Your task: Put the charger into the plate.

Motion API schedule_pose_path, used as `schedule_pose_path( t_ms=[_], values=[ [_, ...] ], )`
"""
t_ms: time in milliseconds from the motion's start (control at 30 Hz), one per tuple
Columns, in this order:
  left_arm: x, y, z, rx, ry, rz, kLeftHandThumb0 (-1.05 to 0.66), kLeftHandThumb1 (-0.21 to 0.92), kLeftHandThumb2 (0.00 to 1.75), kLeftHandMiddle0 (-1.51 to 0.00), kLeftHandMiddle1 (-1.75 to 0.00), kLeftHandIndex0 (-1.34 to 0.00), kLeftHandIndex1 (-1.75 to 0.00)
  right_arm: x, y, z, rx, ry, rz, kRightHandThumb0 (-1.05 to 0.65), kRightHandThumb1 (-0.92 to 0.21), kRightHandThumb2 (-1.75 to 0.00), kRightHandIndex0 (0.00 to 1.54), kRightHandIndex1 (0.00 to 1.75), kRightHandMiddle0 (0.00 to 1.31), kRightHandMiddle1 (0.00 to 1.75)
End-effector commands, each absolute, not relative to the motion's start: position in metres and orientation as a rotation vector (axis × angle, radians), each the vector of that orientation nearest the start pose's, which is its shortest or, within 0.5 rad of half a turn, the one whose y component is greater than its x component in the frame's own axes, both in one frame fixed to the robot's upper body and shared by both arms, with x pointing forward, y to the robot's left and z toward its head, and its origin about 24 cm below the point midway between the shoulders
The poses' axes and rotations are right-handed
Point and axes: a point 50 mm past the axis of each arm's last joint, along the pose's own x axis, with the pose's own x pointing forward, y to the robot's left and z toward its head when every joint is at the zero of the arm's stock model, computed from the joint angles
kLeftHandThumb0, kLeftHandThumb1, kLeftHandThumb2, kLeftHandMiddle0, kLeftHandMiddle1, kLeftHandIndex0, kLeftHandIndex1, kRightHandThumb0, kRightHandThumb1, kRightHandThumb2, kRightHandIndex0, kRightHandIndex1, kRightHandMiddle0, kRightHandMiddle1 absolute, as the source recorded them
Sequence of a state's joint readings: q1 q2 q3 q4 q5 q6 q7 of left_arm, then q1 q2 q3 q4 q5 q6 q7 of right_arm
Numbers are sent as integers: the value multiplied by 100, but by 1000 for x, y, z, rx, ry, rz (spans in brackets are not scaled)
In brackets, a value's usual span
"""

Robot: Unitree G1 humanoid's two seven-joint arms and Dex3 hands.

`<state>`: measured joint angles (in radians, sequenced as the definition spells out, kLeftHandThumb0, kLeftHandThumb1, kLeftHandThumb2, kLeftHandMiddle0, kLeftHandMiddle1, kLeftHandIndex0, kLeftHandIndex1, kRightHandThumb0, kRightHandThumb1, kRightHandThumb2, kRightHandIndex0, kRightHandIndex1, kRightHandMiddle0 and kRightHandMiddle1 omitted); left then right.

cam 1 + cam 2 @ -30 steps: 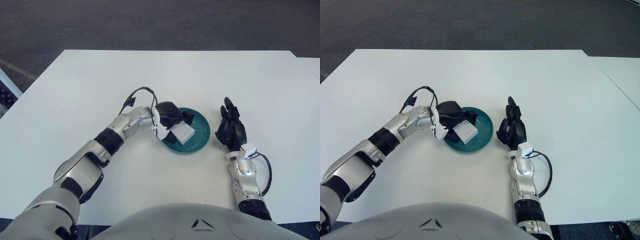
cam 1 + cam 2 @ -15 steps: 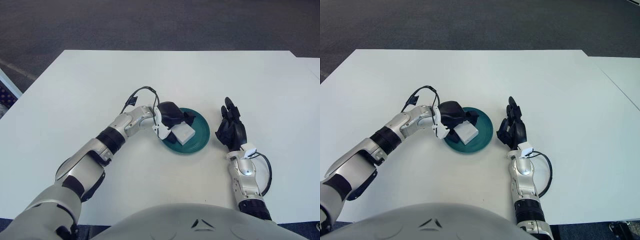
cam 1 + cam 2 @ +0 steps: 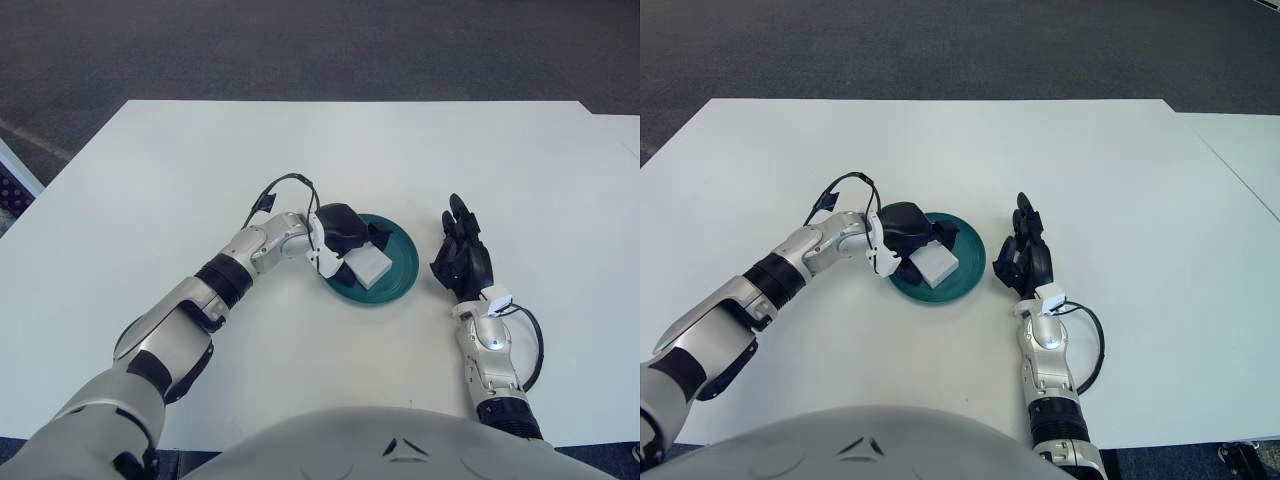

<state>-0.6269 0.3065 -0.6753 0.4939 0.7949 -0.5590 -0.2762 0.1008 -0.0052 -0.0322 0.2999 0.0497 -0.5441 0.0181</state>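
A white block charger (image 3: 369, 265) lies in the dark green plate (image 3: 405, 272) at the table's middle. My left hand (image 3: 348, 236) reaches in from the left and sits over the plate's left half. Its dark fingers are curled around the charger's near-left side, and one finger reaches past the far side. The charger's underside seems to rest on the plate. My right hand (image 3: 462, 262) is held above the table just right of the plate, fingers relaxed and empty.
The white table (image 3: 200, 180) spreads wide on all sides of the plate. A black cable loops off my left wrist (image 3: 275, 190). Dark carpet floor lies beyond the far edge.
My left hand has stayed still over the plate, with the charger staying almost in place. The right hand has not moved.
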Motion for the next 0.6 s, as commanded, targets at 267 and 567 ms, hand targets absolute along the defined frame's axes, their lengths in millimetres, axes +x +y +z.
schedule_pose_path(
  t_ms=[267,567],
  values=[
    [294,36,56,1414,-618,-1147,-105,92,78,-10,-72,0,-76,196,-155,-35,59,19,-59,-80,-92,-103,5,0,0,17],
    [297,38,56,1399,-652,-1085,-105,92,80,-13,-31,0,-51,197,-155,-36,45,23,-52,-82,-92,-104,4,0,0,15]
  ],
)
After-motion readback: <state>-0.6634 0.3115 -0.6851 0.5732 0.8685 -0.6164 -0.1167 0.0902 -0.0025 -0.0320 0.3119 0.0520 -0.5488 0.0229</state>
